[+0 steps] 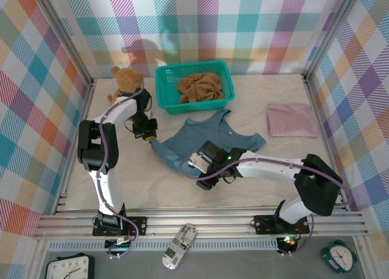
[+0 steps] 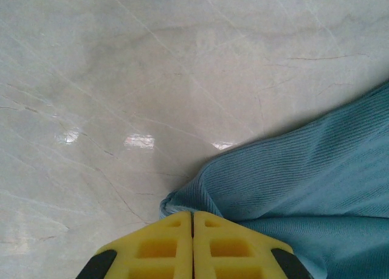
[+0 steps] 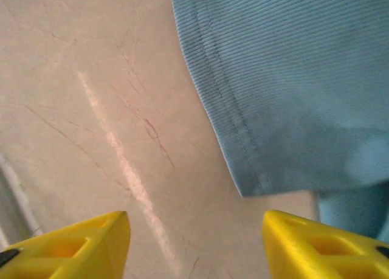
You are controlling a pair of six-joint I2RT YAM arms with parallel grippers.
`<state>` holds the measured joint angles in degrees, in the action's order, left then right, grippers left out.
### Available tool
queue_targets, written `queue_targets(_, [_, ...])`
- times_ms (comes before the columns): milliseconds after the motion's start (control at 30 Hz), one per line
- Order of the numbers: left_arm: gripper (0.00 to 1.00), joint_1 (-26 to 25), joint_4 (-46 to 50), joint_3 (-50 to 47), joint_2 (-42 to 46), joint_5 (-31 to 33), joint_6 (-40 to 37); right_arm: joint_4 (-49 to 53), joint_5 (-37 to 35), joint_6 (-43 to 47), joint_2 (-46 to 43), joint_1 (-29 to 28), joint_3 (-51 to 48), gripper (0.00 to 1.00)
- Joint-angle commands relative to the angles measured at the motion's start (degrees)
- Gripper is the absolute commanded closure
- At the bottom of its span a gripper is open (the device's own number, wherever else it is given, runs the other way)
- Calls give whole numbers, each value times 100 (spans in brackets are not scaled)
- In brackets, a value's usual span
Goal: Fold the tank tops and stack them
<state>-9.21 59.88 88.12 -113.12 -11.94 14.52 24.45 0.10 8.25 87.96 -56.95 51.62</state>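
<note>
Yellow left claw (image 2: 193, 216) pinches the slate blue tank top (image 2: 316, 182) by a corner, likely to keep it taut; the top lies on the counter (image 1: 152, 182) just before the basket (image 1: 194, 107), while the right claw (image 3: 194, 216), farther from the basket, gapes empty

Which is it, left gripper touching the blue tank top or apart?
Touching. Left wrist view: the shut left gripper pinches a bunched corner of the blue tank top.

Pastel plaid walls (image 1: 243, 24) on three sides; pale marble-look tabletop (image 1: 152, 188); aluminium rail (image 1: 213, 221) at near edge.

White arms (image 1: 102, 188), black joints (image 1: 91, 146), purple cables (image 1: 267, 164), yellow fingers (image 2: 152, 250).
</note>
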Motion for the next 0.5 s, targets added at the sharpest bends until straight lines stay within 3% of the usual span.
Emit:
queue_targets(0, [93,7,138,101,-50,-29,-125,-598,-427,250,390,-45,60,37])
queue_targets(133, [93,7,147,105,-17,-20,-134,-566,-821,246,814,-45,187,38])
queue_targets(200, [93,3,185,134,6,23,-158,-343,-1046,99,976,-46,298,44])
queue_targets(367, [93,5,194,126,2,4,-178,-162,-972,-315,778,-42,333,81])
queue_targets(467, [94,7,210,133,24,-37,-187,10,-672,-744,333,-37,280,91])
